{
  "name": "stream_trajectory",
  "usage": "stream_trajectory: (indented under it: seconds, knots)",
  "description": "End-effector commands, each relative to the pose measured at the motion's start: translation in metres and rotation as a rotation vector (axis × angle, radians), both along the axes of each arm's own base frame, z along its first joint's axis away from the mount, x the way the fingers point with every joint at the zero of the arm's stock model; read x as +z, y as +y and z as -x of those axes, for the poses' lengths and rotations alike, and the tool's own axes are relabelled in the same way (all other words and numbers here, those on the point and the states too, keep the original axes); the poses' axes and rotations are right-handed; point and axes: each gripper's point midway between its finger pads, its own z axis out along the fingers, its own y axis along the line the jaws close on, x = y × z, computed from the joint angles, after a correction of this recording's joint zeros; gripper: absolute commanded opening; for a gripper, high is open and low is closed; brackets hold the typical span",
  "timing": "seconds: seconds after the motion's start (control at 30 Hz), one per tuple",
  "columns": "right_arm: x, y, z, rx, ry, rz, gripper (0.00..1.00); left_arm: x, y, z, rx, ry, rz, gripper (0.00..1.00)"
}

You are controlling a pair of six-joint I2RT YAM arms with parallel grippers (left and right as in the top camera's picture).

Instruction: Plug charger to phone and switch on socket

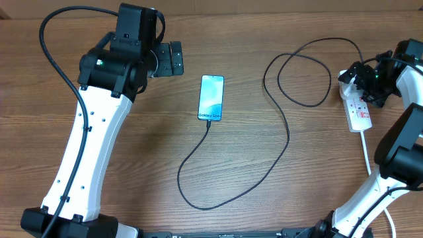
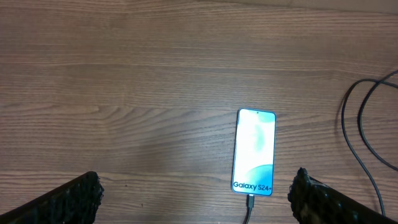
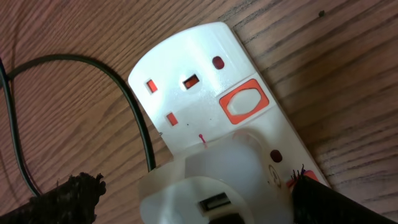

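Note:
The phone (image 1: 211, 98) lies screen up at mid table, reading "Galaxy S24+". It also shows in the left wrist view (image 2: 255, 152). The black charger cable (image 1: 285, 142) is plugged into the phone's near end and loops right toward the white socket (image 1: 359, 109). My left gripper (image 1: 173, 58) is open and empty, up and left of the phone; in its own view (image 2: 196, 205) the phone lies between the fingers. My right gripper (image 3: 196, 186) is open, straddling a white adapter (image 3: 205, 180) plugged into the socket (image 3: 199, 62). Its right fingertip sits at a red switch (image 3: 293, 182).
A second orange-red switch (image 3: 242, 104) sits beside a free outlet on the socket. The socket's white lead (image 1: 365, 152) runs toward the table's front right. The charger cable (image 3: 140, 124) passes close left of the socket. Loose cable loops lie between phone and socket.

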Motion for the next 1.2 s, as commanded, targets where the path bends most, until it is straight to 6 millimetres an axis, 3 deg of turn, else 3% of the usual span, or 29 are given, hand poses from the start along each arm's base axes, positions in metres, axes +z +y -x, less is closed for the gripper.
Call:
stream_trajectory:
  seconds: [0.0, 0.33, 0.67, 0.8, 1.17]
  knots:
    - [-0.011, 0.008, 0.004, 0.014, 0.025, -0.029, 1.0, -0.004, 0.004, -0.003, -0.001, 0.006, -0.026, 1.0]
    - [-0.027, 0.023, 0.01, 0.039, 0.046, -0.039, 1.0, -0.004, 0.004, -0.003, -0.001, 0.006, -0.026, 0.99]
    - [-0.028, 0.043, 0.011, 0.075, 0.06, -0.067, 1.0, -0.004, 0.004, -0.003, -0.001, 0.006, -0.026, 1.0]
    - [-0.028, 0.042, 0.011, 0.073, 0.062, -0.065, 1.0, -0.004, 0.004, -0.003, -0.001, 0.006, -0.027, 1.0]
    - [-0.015, 0.012, 0.008, 0.019, 0.055, -0.011, 1.0, -0.004, 0.004, -0.003, -0.001, 0.006, -0.026, 1.0]
